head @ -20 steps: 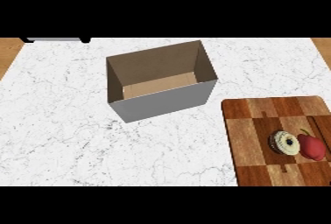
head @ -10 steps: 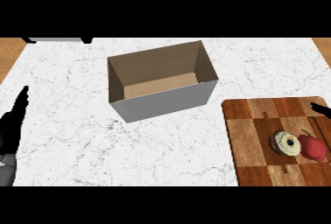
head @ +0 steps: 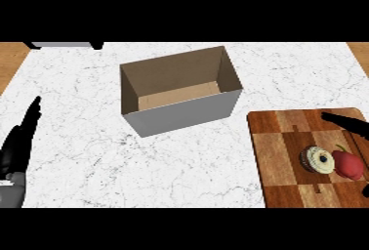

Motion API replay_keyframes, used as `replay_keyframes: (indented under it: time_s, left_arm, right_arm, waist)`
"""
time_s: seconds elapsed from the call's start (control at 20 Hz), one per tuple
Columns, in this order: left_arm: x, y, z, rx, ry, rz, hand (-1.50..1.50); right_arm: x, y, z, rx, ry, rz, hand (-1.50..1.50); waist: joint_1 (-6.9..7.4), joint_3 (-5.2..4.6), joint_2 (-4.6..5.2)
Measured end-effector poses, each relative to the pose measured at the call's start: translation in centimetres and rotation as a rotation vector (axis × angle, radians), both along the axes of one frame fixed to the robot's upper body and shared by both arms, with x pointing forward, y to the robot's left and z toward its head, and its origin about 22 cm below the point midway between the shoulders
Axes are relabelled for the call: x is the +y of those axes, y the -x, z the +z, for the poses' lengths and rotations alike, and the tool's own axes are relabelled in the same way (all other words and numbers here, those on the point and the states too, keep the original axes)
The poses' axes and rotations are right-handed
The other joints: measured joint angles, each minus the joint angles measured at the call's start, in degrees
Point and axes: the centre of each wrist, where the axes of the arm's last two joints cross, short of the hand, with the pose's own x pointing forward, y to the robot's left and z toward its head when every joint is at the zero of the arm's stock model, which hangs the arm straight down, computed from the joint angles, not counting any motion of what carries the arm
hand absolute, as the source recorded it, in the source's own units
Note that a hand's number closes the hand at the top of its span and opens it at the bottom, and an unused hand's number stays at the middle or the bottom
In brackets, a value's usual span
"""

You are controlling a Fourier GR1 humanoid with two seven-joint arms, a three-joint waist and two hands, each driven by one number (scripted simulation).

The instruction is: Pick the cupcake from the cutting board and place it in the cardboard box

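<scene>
We see the cupcake [head: 320, 160] lying on the cutting board [head: 281, 146], right of the cardboard box [head: 180, 93]; nothing is placed yet. Our left hand [head: 18, 146] has straight fingers; the right hand [head: 346, 122] we cannot tell.

A kitchen: white marble counter [head: 180, 166] bearing a wooden cutting board [head: 288, 161].

Left hand [head: 20, 141]: matte black, long and slender, tapering to a narrow pointed tip; surface plain, with no markings, screws or cables to be seen. Below it, a short stretch of pale grey forearm casing [head: 10, 194] with a small white patch at the wrist (only a corner shows at the view's lower left). Right hand [head: 347, 123]: matte black, visible only as thin, tapered fingers at the right edge; no markings discernible
</scene>
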Motion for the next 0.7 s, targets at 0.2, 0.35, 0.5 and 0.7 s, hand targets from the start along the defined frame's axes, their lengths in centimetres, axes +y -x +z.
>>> replay_keyframes:
  time_s: [0.2, 0.35, 0.5, 0.7]
  left_arm:
    - [-0.1, 0.3, 0.0, -0.005, -0.005, -0.003, 0.00]
    - [-0.5, 0.5, 0.1, -0.007, -0.002, 0.000, 0.00]
    - [0.0, 0.3, 0.4, -0.006, -0.002, 0.004, 0.00]
    - [0.4, 0.1, 0.3, -0.005, -0.005, 0.004, 0.00]
  right_arm:
    - [1.0, -1.5, -1.4, 0.009, 0.012, 0.000, -1.50]
    - [1.3, -0.9, -2.0, 0.015, 0.026, 0.006, -1.50]
    - [1.7, -1.1, -2.1, 0.015, 0.018, 0.015, -1.50]
    - [1.7, -0.8, -2.2, 0.024, -0.012, 0.039, -1.50]
  waist:
    - [0.08, 0.01, 0.01]
    - [-0.10, 0.02, -0.03]
    - [-0.19, 0.02, -0.04]
    - [-0.31, 0.01, -0.04]
